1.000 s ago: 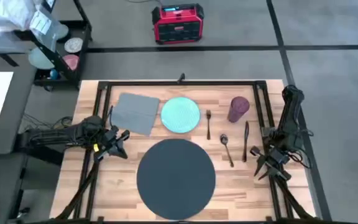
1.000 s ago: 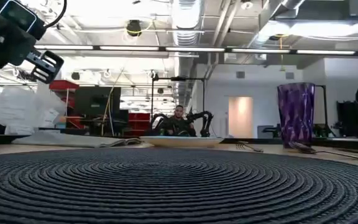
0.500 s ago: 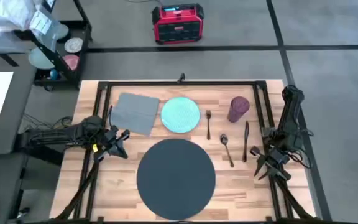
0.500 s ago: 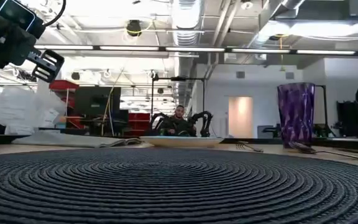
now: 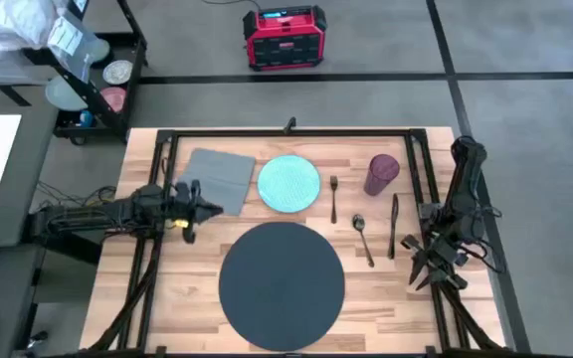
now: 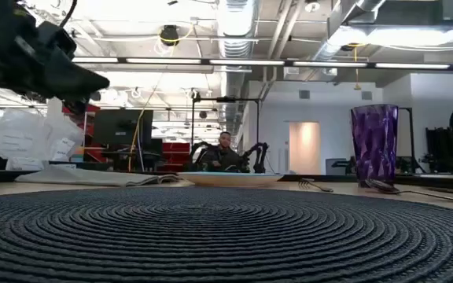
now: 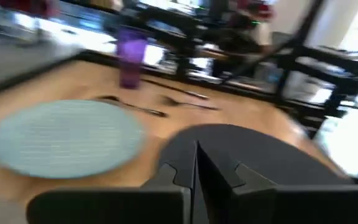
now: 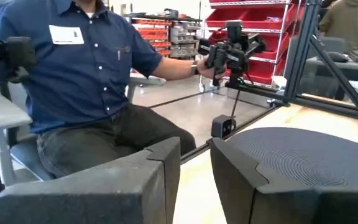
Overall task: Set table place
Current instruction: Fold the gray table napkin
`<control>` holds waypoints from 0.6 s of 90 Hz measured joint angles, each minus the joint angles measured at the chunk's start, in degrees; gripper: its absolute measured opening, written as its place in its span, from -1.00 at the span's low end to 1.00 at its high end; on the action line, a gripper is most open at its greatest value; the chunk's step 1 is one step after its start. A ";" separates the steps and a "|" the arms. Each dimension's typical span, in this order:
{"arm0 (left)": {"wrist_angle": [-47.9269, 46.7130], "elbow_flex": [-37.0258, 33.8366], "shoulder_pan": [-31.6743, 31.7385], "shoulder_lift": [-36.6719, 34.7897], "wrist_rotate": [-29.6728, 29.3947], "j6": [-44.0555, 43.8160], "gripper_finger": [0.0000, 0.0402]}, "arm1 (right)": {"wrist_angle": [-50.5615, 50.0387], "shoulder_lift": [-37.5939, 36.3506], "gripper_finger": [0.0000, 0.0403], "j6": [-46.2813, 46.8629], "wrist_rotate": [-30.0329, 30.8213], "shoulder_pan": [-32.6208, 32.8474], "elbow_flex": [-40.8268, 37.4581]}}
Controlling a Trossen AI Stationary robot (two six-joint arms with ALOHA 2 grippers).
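The mat [image 5: 282,285] lies at the near middle of the table [image 5: 182,298]; all places below are relative to it. Plate [image 5: 288,183] directly beyond; napkin [image 5: 215,180] beyond and left; fork [image 5: 333,198], spoon [image 5: 363,239], knife [image 5: 394,225] and cup [image 5: 382,173] to the right.

Left gripper [image 5: 193,206], fingers pressed together, hovers left of the mat, beside the napkin. Right gripper [image 5: 428,265], narrowly parted, waits right of the knife.

Judgement: the napkin is soft and limp; pinch an edge. The plate looks rigid; take its rim.

Only the low and right wrist views show the mat's coiled weave; only the right wrist view shows a seated person.
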 joint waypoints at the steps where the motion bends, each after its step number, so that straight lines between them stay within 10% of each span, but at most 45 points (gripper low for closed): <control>1: -0.01 0.00 0.00 0.00 -0.21 0.06 -1.00 | 0.00 0.00 -0.62 -0.01 0.01 -0.04 0.00; 54: 4.56 0.00 -0.02 0.02 -2.51 -0.37 -1.00 | 22.58 0.02 -0.62 -16.98 22.03 -7.59 -0.13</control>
